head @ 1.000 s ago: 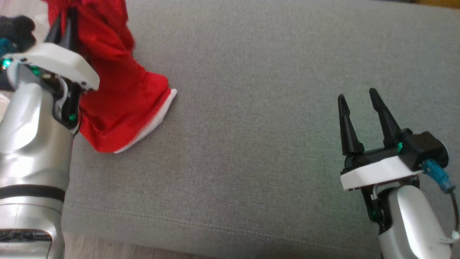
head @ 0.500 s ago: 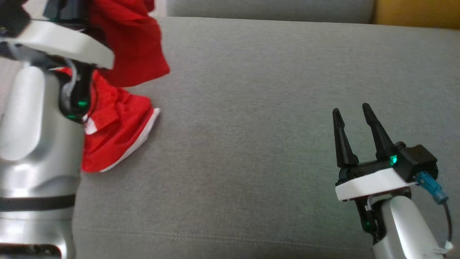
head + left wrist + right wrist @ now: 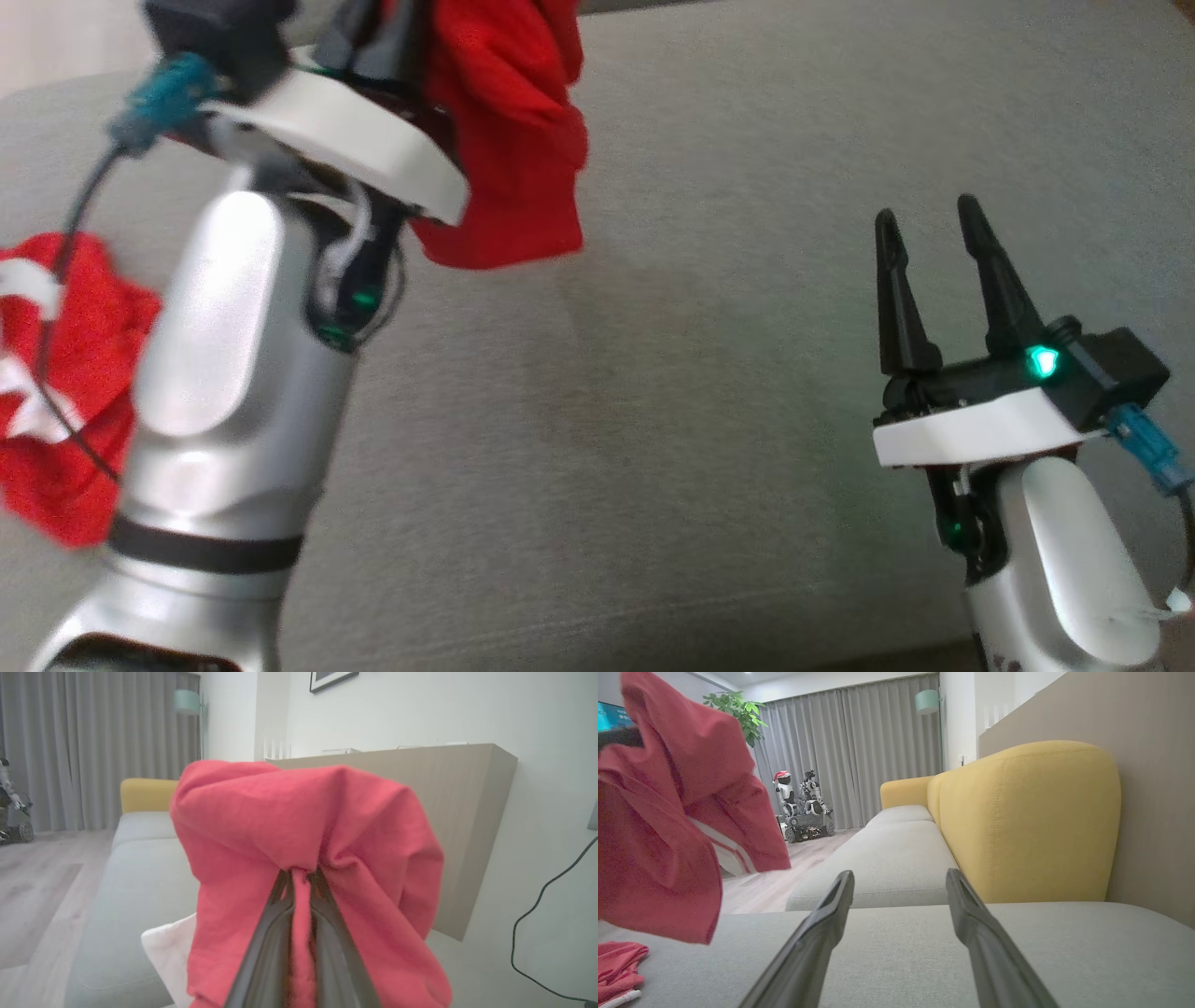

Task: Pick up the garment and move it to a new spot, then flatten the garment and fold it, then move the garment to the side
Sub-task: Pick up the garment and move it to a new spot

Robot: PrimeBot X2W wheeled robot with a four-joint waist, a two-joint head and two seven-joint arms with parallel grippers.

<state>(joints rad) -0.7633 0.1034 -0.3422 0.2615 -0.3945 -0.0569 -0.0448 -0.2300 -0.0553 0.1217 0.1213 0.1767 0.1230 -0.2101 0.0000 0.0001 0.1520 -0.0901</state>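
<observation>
The garment [image 3: 509, 140] is red with white trim. My left gripper [image 3: 378, 37], at the upper left of the head view, is shut on a bunched fold of it and holds it above the grey sofa seat [image 3: 709, 392]. In the left wrist view the fingers [image 3: 275, 933] pinch the cloth and the garment [image 3: 303, 821] drapes over their tips. Another red and white garment [image 3: 56, 373] lies left of the arm on the seat. My right gripper [image 3: 924, 213] is open and empty at the lower right, and the right gripper [image 3: 900, 875] hovers low over the seat.
A yellow backrest cushion [image 3: 1017, 821] stands behind the grey seat. A wooden wall panel [image 3: 467, 812] lies beyond my left gripper. Another robot [image 3: 803, 807] is parked far off by the curtains. A black cable [image 3: 537, 905] hangs on the wall.
My left arm has lifted the garment higher and carried it to the right, toward the middle of the seat. The head camera has shifted. The right gripper has stayed open and has moved a short way.
</observation>
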